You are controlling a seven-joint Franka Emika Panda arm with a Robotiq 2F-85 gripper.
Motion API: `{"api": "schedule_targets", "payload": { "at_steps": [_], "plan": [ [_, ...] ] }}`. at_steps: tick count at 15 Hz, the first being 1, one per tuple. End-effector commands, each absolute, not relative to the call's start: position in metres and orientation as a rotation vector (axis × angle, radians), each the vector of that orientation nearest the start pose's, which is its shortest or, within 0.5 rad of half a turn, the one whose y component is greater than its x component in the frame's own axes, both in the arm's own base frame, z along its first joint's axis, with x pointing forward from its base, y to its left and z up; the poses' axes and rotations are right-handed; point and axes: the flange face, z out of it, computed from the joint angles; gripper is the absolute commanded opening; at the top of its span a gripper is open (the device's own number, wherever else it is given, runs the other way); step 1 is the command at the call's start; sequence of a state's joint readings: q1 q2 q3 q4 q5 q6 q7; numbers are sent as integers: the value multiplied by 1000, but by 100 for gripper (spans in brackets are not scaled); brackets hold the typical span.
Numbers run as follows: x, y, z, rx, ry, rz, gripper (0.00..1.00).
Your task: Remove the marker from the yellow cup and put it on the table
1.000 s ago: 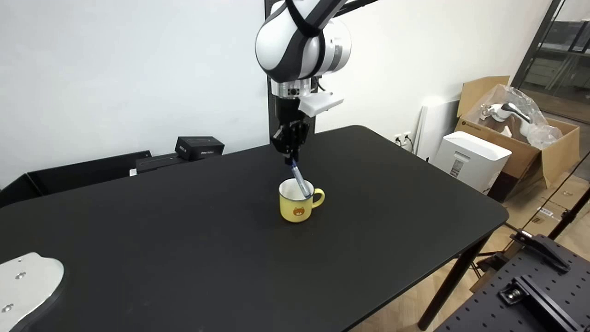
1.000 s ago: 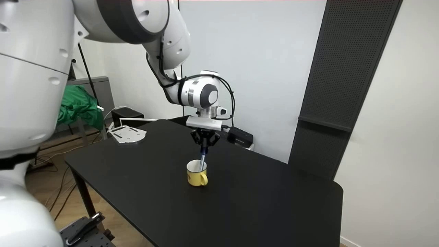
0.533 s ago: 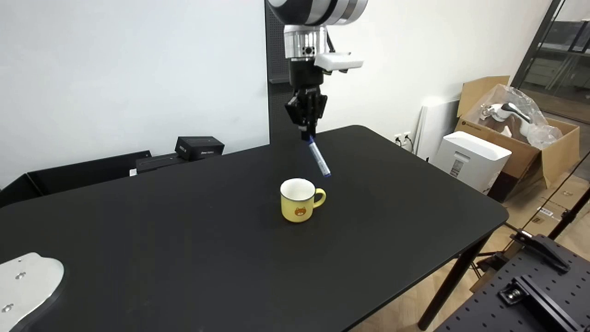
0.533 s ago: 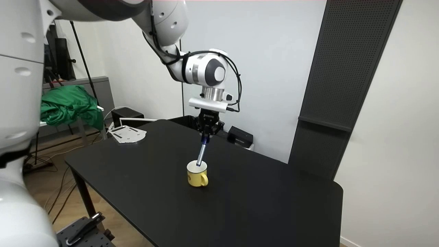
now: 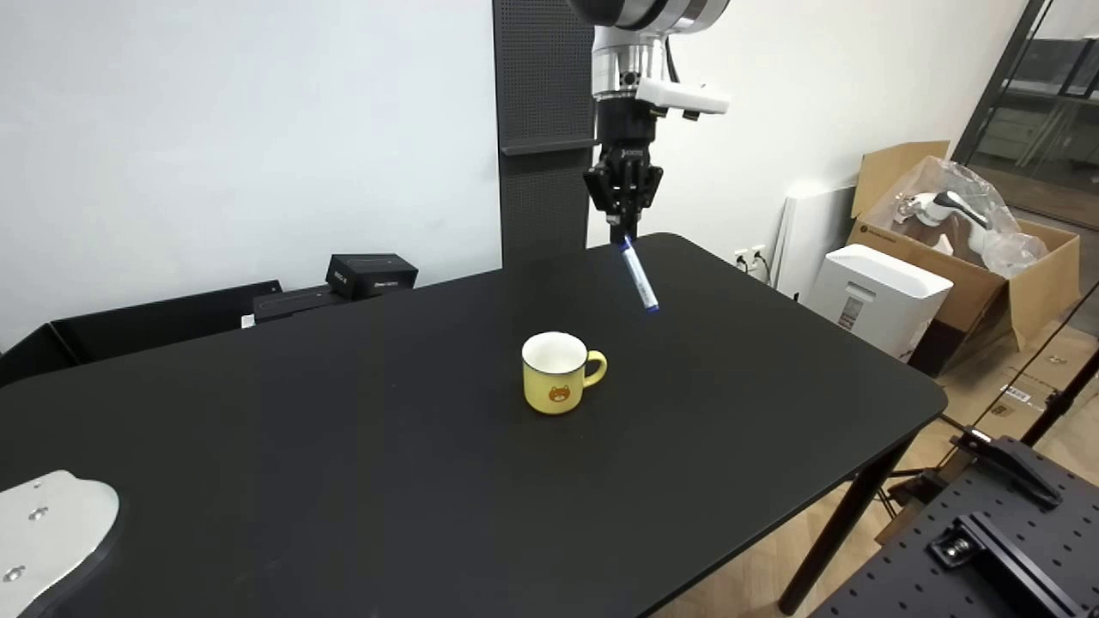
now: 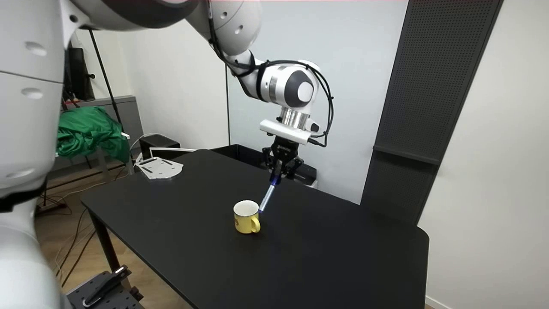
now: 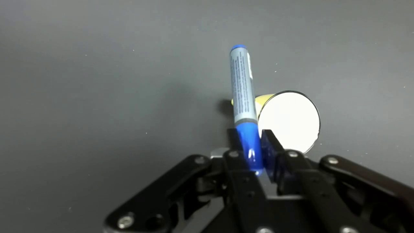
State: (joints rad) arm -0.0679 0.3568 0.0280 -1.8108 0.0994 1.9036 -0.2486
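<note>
My gripper [image 5: 624,228] is shut on the blue cap of the marker [image 5: 640,278] and holds it tilted in the air. In the wrist view the gripper [image 7: 249,136] grips the cap between both fingers, and the marker [image 7: 242,81] points away, its far end free. The yellow cup [image 5: 539,391] stands upright on the black table [image 5: 361,446], its pale inside showing, with nothing in it. In an exterior view the marker [image 6: 268,197] hangs beyond the handle side of the cup [image 6: 244,224]. In the wrist view the marker partly covers the handle of the cup [image 7: 291,118].
A silver metal plate [image 6: 159,168] lies at a table corner. Black boxes [image 5: 372,275] stand along the back edge by the wall. A dark perforated panel [image 6: 437,81] stands behind the table. A cardboard box [image 5: 1039,283] and a white bin [image 5: 880,296] stand on the floor beside it.
The gripper has lifted the marker up out of the yellow cup and carried it to the handle side, away from the cup. The cup has hardly moved.
</note>
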Motion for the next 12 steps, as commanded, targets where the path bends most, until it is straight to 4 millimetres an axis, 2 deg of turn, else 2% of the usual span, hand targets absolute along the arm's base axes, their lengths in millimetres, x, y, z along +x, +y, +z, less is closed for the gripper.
{"api": "schedule_targets", "payload": {
  "at_steps": [1, 6, 12],
  "plan": [
    [628, -33, 296, -2937, -162, 416, 5],
    [641, -24, 241, -2906, -158, 482, 5],
    [649, -31, 195, -2850, -105, 589, 5]
  ]
}}
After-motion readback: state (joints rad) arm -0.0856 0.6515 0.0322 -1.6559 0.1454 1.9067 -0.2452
